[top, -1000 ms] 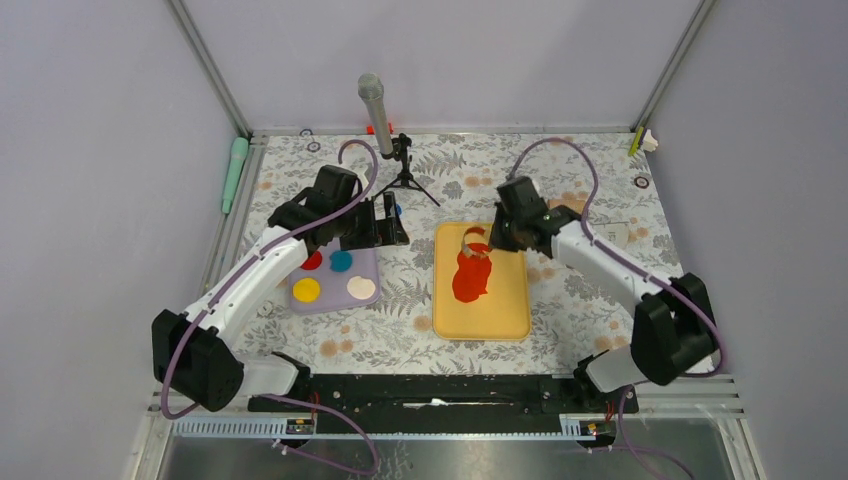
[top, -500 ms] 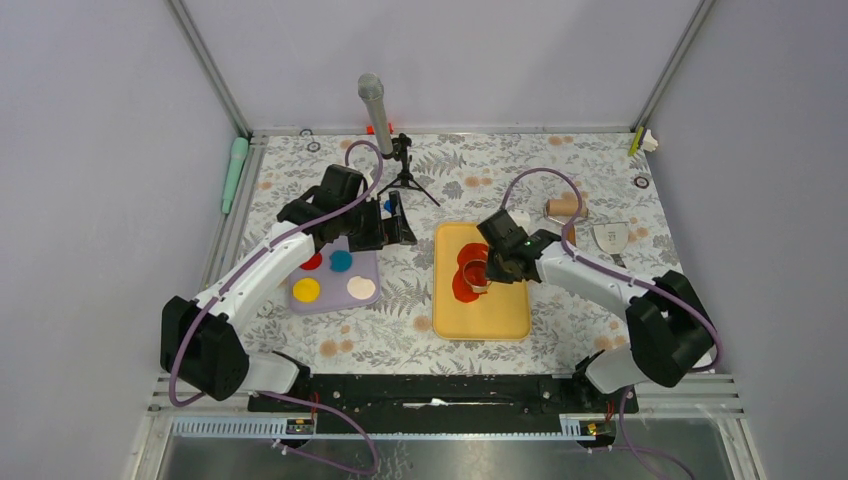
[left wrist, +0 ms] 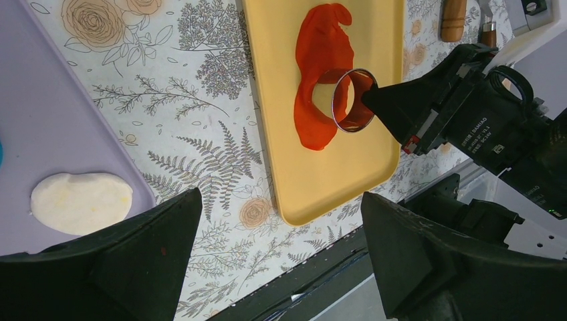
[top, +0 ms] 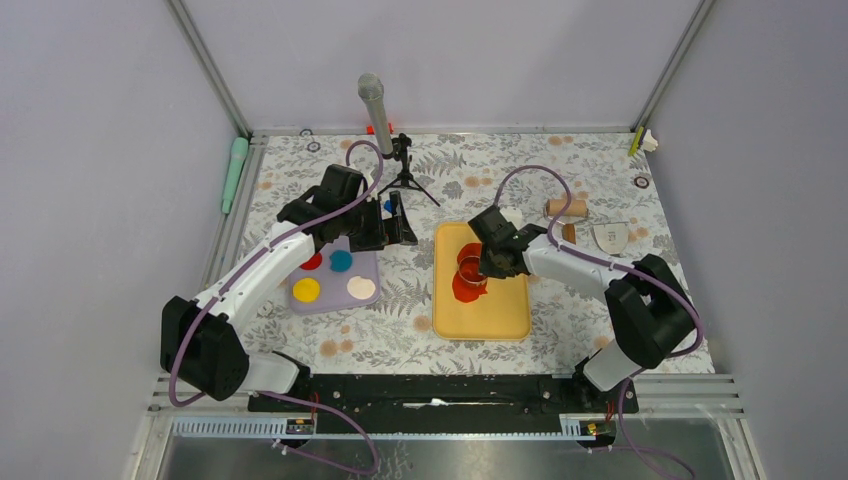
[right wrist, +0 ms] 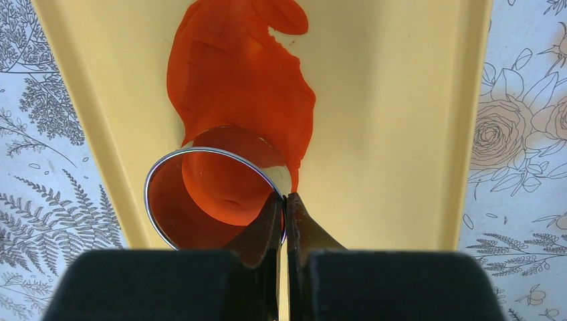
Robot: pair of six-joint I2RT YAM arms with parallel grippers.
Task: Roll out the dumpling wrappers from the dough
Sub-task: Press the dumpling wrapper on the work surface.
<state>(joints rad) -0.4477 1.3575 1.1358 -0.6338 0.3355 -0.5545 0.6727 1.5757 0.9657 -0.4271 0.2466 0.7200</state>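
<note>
My right claw [right wrist: 286, 200] is pinched tight on the thin wall of the steel ring cutter [right wrist: 200, 151], which hangs tilted over the yellow tray [right wrist: 401, 100]. The red dough sheet [right wrist: 234, 80] is flat, matte and ragged-edged, with a round bite already out of its side. Something red and round shows inside the ring, but I can't tell if it is a cut piece. For the next cut I'd level the ring first and place it over the unbroken dough at 12 o'clock in the wrist view. Then I'd press straight down and twist a little, since soft clay tears if dragged. One red disc [top: 312, 261] sits on the purple board [top: 333, 300] at 9 o'clock of the tray. My left claw [top: 392, 225] gapes wide and empty above it
</note>
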